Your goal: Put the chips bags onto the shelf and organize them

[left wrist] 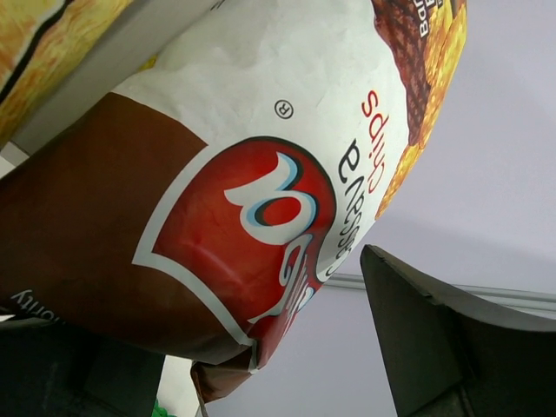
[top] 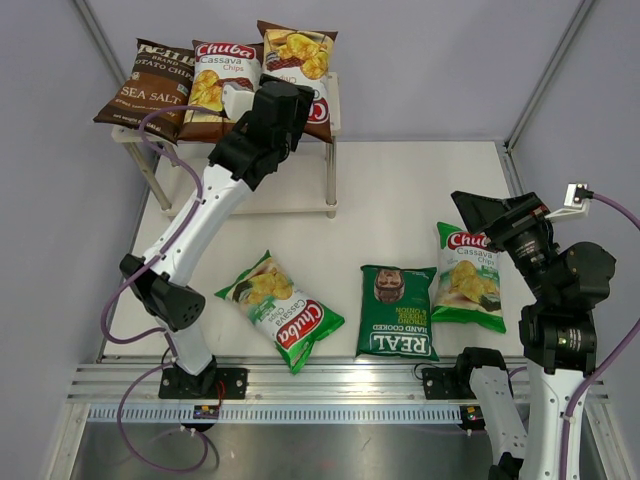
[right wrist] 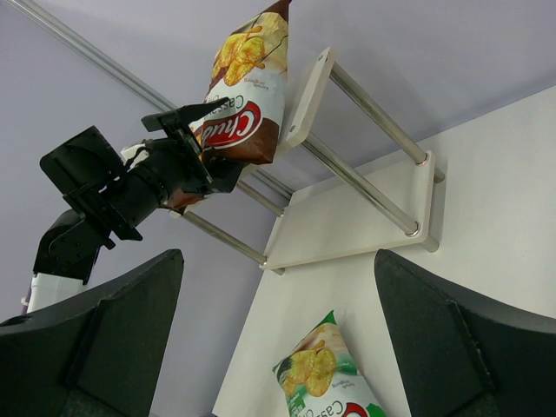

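The shelf (top: 300,195) is noted at 11 o'clock on the table (top: 400,190). Three bags are lined along its top board: the Sea Salt bag (top: 145,85) at the 9 o'clock end, the middle brown Chuba bag (top: 218,80), and the end brown Chuba bag (top: 297,55) at the 3 o'clock end. The left gripper (top: 292,100) is held at this last bag's lower end, fingers (left wrist: 434,347) spread, one clear of the foil. The right gripper (top: 480,215) is held at 3 o'clock, fingers wide apart and empty. The near green Chuba bag (top: 280,312), the REAL bag (top: 397,312) and the far green Chuba bag (top: 467,275) are laid flat from 6 to 4 o'clock.
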### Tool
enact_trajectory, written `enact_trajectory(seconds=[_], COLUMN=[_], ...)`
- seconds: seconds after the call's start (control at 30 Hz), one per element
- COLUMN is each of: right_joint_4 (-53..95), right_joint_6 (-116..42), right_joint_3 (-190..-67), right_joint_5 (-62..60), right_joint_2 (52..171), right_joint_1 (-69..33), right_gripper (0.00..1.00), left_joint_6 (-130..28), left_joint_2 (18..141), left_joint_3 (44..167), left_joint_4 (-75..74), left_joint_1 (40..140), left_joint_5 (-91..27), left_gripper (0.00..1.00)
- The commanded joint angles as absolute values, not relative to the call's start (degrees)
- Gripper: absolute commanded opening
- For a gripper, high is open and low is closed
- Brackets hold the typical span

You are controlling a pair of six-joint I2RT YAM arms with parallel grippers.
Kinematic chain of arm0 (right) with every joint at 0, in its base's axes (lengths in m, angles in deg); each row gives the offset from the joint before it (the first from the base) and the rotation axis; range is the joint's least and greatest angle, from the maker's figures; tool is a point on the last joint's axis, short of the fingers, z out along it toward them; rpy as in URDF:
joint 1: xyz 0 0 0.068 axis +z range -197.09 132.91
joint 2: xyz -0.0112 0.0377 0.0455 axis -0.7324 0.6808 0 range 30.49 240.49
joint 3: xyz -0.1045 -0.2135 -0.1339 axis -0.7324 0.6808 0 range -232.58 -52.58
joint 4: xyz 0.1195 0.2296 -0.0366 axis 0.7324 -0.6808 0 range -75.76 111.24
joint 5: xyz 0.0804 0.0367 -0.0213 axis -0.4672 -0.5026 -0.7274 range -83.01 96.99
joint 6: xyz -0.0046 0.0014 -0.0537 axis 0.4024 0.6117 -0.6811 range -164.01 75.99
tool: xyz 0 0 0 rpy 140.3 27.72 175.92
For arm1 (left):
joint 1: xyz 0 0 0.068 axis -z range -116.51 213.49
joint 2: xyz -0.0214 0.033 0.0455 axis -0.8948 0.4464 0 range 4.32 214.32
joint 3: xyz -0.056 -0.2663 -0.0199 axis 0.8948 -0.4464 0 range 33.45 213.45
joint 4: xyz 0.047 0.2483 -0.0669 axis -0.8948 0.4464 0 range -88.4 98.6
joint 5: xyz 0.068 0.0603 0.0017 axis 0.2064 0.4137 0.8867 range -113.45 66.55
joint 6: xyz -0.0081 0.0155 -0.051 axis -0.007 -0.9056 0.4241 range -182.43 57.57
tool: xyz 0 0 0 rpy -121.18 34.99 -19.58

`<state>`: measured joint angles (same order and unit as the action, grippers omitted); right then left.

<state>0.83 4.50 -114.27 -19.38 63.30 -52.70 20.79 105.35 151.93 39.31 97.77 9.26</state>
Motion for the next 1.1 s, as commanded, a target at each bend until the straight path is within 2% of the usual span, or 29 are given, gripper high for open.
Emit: enact_trajectory(seconds=[0.0,0.2,0.37,0.67,1.0,1.03,1.07], right_joint_4=[3.66,3.92,4.10,4.45,5.68,5.77,5.77], right_joint_6=[3.36,3.36,3.36,3.45,4.50,4.59,4.68], right_joint_3=[-114.28,-113.49,-113.49,-113.40,-111.91,-111.64,-111.55], right_joint_5=[-18.76,-18.76,-18.76,-18.85,-19.81,-19.81,-19.90], right_joint_2=[63.88,63.71,63.80,64.06,63.97,63.88,63.80], right_joint_1=[-52.10,-52.10,-52.01,-51.93,-51.66,-51.66,-51.58], right_gripper=[0.99,1.00,0.99,0.99,0.99,1.00,0.99], left_joint_6=[17.99,18.69,16.76,20.44,25.80,26.33,26.95], left_joint_2=[106.36,107.50,108.91,109.87,113.74,113.74,113.57], left_joint_3=[155.88,157.46,161.24,163.00,161.96,159.95,159.06], left_joint_4=[37.46,39.47,39.22,42.81,46.42,46.16,45.46], left_joint_1=[97.15,96.71,96.71,96.36,95.83,95.83,95.83], left_joint_5=[7.05,6.08,4.59,8.45,5.20,4.76,3.98], left_gripper=[0.82,0.83,0.89,0.91,0.80,0.75,0.74])
